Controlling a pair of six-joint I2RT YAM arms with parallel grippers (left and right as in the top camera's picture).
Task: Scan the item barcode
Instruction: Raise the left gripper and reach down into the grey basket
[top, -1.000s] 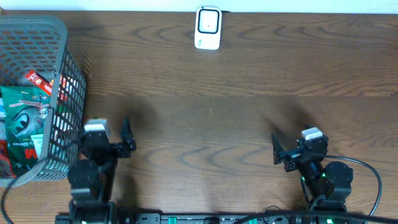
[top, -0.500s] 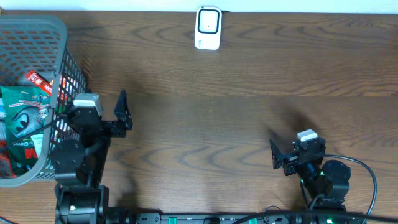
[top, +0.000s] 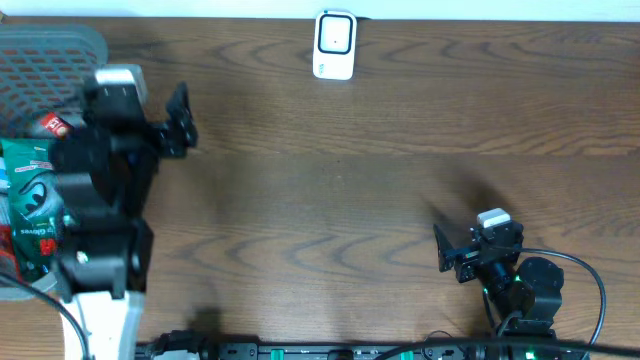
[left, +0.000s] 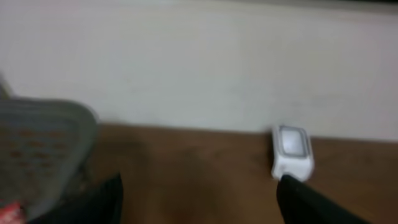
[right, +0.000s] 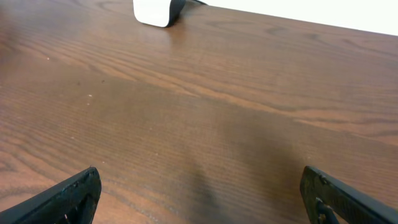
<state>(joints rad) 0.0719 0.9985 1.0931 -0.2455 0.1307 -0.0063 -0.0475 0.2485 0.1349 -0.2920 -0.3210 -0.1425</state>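
So the left gripper (top: 180, 122) was swung up to the grey mesh basket (top: 60, 45), jaws spread, seemingly empty; right gripper (top: 442, 245) was parked wide open. Nothing grabbed yet.

The basket (top: 45, 50) sits at the table's (top: 350, 200) left edge with packets (top: 25, 195) inside, the scanner (top: 334, 44) at its far edge
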